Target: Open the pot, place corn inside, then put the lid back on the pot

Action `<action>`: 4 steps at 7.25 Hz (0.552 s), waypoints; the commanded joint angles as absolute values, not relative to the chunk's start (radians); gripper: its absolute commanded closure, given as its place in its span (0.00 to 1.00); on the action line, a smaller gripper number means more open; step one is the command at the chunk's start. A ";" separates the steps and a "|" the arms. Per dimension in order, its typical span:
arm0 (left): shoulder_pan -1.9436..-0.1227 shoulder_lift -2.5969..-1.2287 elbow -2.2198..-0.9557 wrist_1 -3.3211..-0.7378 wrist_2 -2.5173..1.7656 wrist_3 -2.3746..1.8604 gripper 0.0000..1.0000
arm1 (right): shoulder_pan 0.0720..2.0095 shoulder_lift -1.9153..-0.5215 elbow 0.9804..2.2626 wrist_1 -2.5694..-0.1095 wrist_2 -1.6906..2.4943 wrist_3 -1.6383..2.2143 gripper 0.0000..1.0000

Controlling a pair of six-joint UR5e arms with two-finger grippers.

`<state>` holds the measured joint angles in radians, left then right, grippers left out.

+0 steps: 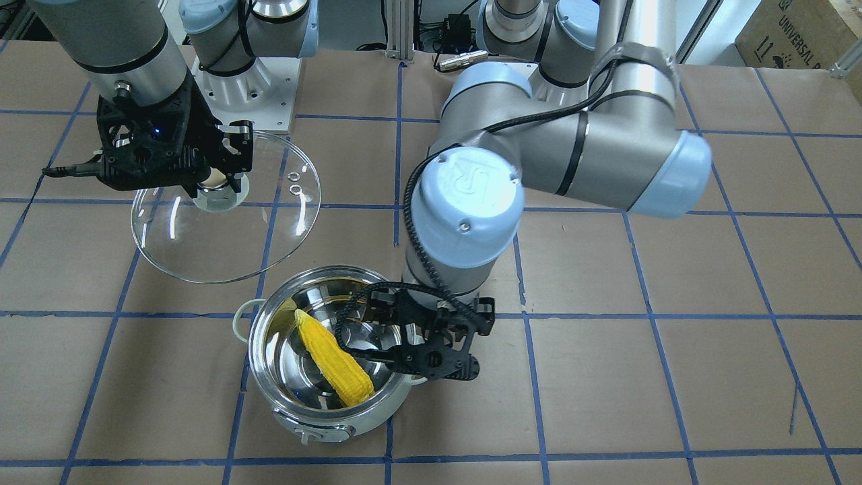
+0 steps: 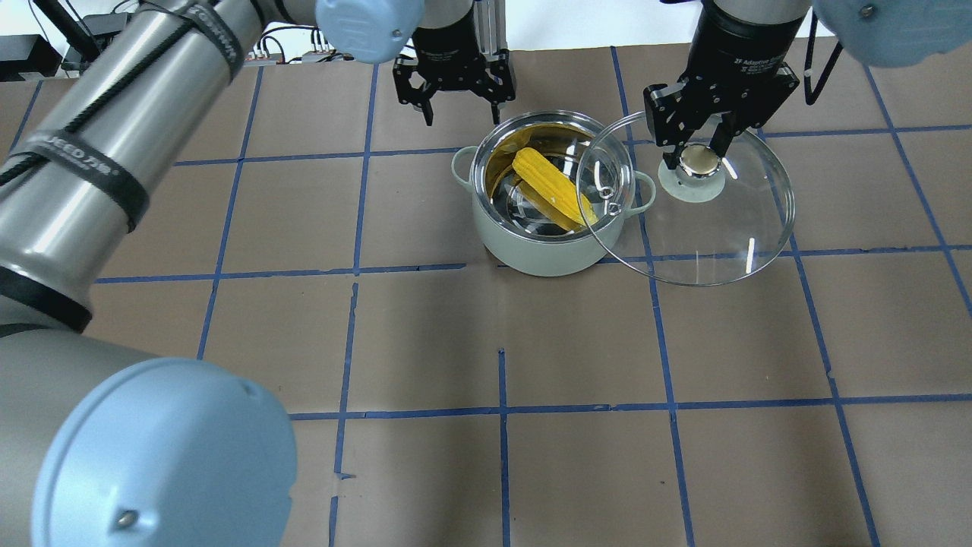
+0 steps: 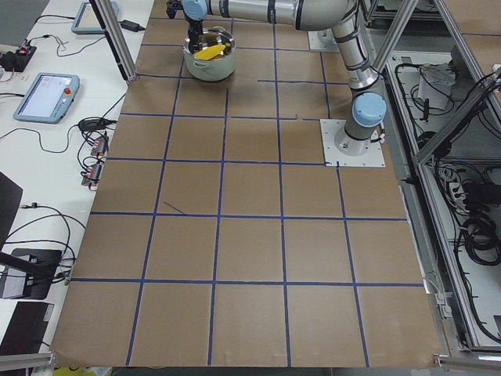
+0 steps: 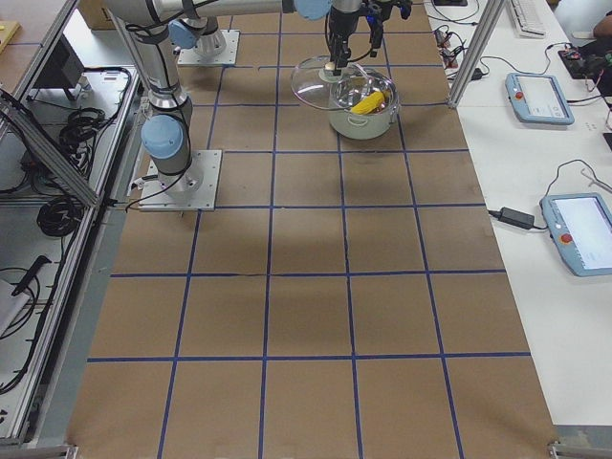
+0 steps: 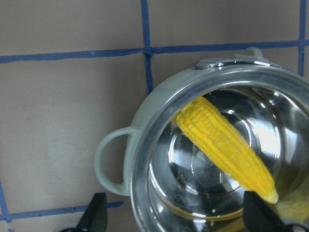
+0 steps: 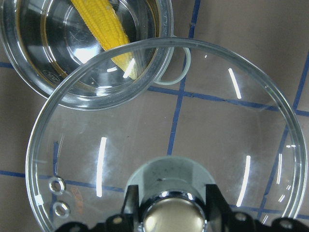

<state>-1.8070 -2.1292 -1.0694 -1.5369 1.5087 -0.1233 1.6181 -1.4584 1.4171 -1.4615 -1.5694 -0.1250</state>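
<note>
The steel pot (image 2: 531, 254) stands open on the table, and the yellow corn (image 2: 548, 190) lies slanted inside it. My left gripper (image 2: 458, 106) is open and empty, above the pot's left rim; in the left wrist view its fingertips (image 5: 94, 215) straddle the pot (image 5: 140, 145) with the corn (image 5: 224, 145) below. My right gripper (image 2: 697, 156) is shut on the knob of the glass lid (image 2: 721, 235) and holds it in the air to the right of the pot. The lid's edge overlaps the pot's rim in the right wrist view (image 6: 111, 92).
The table is covered in brown paper with a blue tape grid (image 2: 501, 410). The arm base plates (image 1: 269, 101) stand at the robot's edge. Tablets and cables (image 4: 540, 96) lie on the white side benches.
</note>
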 commanded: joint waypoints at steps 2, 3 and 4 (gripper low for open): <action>-1.634 -1.830 -1.381 -1.539 1.529 0.052 0.00 | 1.627 -1.465 1.431 -1.465 -1.569 -0.118 0.60; -1.584 -1.734 -1.461 -1.536 1.529 0.113 0.00 | 1.632 -1.456 1.433 -1.466 -1.565 -0.117 0.60; -1.565 -1.656 -1.498 -1.536 1.535 0.114 0.00 | 1.646 -1.407 1.413 -1.527 -1.554 -0.085 0.57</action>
<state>-1.6040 -1.7597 -1.4289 -1.5371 1.5307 0.0868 1.6332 -1.4456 1.4261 -1.4824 -1.5633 -0.1095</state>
